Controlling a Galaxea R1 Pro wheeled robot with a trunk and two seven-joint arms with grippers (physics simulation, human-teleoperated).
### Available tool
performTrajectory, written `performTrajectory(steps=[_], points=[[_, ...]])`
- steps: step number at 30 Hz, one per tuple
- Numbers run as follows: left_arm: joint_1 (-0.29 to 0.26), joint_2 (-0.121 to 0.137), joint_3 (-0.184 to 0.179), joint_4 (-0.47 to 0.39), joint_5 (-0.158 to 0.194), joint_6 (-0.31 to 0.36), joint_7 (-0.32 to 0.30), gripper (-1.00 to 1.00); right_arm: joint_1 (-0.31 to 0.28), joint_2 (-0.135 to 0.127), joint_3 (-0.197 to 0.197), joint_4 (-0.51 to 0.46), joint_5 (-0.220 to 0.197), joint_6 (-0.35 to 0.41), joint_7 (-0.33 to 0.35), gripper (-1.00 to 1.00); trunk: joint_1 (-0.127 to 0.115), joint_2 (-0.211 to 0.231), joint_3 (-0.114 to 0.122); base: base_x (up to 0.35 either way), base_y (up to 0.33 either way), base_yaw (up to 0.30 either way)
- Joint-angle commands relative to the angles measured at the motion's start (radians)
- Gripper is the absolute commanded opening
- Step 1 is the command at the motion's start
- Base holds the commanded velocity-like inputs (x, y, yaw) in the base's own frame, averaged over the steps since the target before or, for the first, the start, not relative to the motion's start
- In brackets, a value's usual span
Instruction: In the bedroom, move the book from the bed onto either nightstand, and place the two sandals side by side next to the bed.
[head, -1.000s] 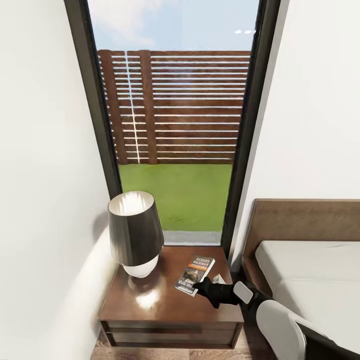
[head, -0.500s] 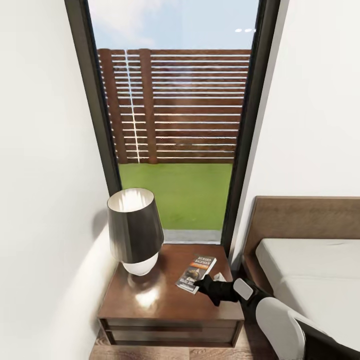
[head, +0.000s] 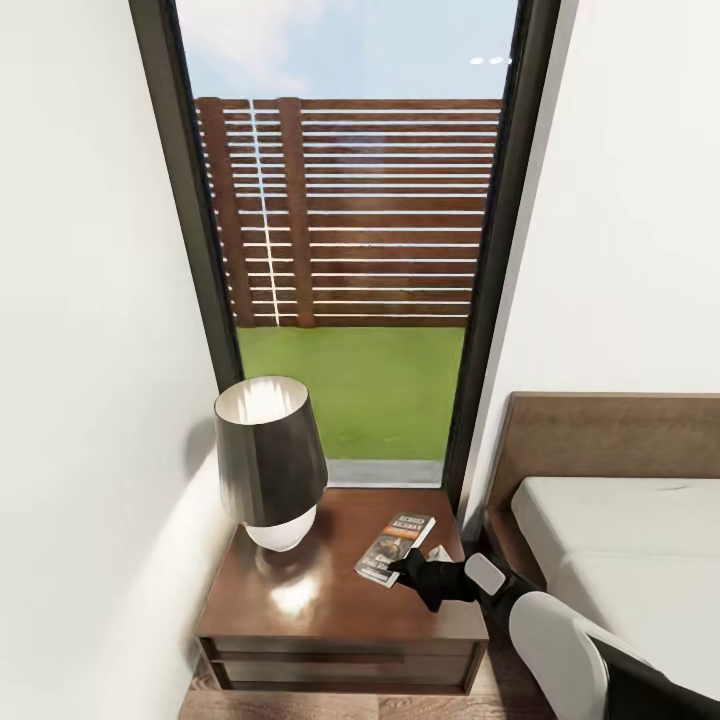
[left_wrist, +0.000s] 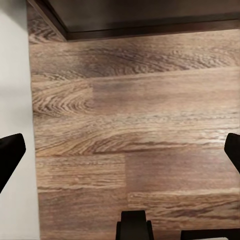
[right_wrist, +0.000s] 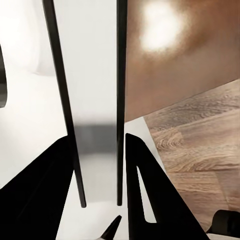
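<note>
The book (head: 396, 546), dark with an orange band, lies at an angle on the right half of the nightstand (head: 300, 600). My right gripper (head: 404, 571) holds its near end. In the right wrist view the book (right_wrist: 92, 75) runs edge-on between the two black fingers (right_wrist: 137, 165), and the right gripper (right_wrist: 97, 141) is shut on it above the glossy nightstand (right_wrist: 170, 60) top. My left gripper (left_wrist: 120, 155) hangs open over bare wood floor (left_wrist: 130, 100), its fingertips far apart. The bed (head: 620, 540) lies to the right of the nightstand. The sandals are out of view.
A table lamp (head: 270, 465) with a dark shade stands on the nightstand's left half. Behind it a tall black-framed window (head: 350, 250) shows a slatted fence and grass. A white wall (head: 90, 400) closes the left side; the bed's headboard (head: 600, 435) rises at the right.
The view shifted slightly upward after the earliest frame. The book and my right gripper have edged a little to the right on the nightstand top.
</note>
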Motion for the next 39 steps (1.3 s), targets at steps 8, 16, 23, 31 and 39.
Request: performTrajectory(steps=[8, 16, 23, 31, 39], points=[[0.0, -0.001, -0.008, -0.001, 0.008, -0.001, 0.004, 1.0, -0.002, 0.002, 0.0, -0.002, -0.006, 0.005, -0.004, -1.0, 0.031, -0.056, -0.026, 0.0, 0.0, 0.0], [0.0, -0.001, -0.008, -0.001, 0.007, -0.002, 0.005, 1.0, -0.004, 0.003, 0.0, -0.002, -0.007, 0.005, -0.005, -1.0, 0.061, -0.112, -0.051, 0.0, 0.0, 0.0], [0.0, -0.001, -0.008, -0.001, 0.007, -0.001, 0.005, 1.0, -0.006, 0.003, 0.0, -0.002, -0.007, 0.005, -0.006, -1.0, 0.088, -0.161, -0.073, 0.0, 0.0, 0.0], [0.0, -0.001, -0.008, -0.001, 0.007, -0.002, 0.005, 1.0, -0.01, 0.005, 0.0, -0.002, -0.007, 0.005, -0.006, -1.0, 0.119, -0.217, -0.098, 0.0, 0.0, 0.0], [0.0, -0.001, -0.008, -0.001, 0.007, -0.003, 0.005, 1.0, -0.018, 0.01, 0.0, -0.002, -0.007, 0.005, -0.008, -1.0, 0.149, -0.273, -0.123, 0.0, 0.0, 0.0]])
